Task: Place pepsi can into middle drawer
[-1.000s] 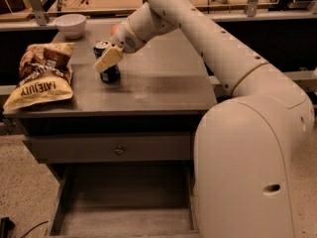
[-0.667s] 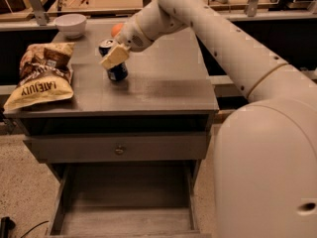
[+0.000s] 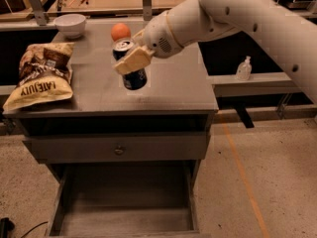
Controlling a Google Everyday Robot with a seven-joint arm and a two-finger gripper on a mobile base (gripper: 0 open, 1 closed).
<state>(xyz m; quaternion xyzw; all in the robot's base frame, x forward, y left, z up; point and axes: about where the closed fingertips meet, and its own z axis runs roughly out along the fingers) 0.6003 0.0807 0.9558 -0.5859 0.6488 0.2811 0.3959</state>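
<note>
My gripper (image 3: 130, 63) is shut on the pepsi can (image 3: 134, 79), a dark-blue can with a silver top. One tan finger (image 3: 132, 59) lies across its side. The can is tilted and held just above the grey cabinet top (image 3: 173, 90), near the middle. The middle drawer (image 3: 124, 202) is pulled open below, in front of the cabinet, and its flat grey floor shows nothing in it. The white arm reaches in from the upper right.
An orange (image 3: 120, 31) sits behind the can. A white bowl (image 3: 70, 25) stands at the back left and a chip bag (image 3: 42, 73) lies on the left. A shut drawer front with a knob (image 3: 119, 149) is above the open drawer. A small bottle (image 3: 243, 68) stands on a ledge at the right.
The gripper has lifted the can off the cabinet top and carried it forward and to the right, away from the orange.
</note>
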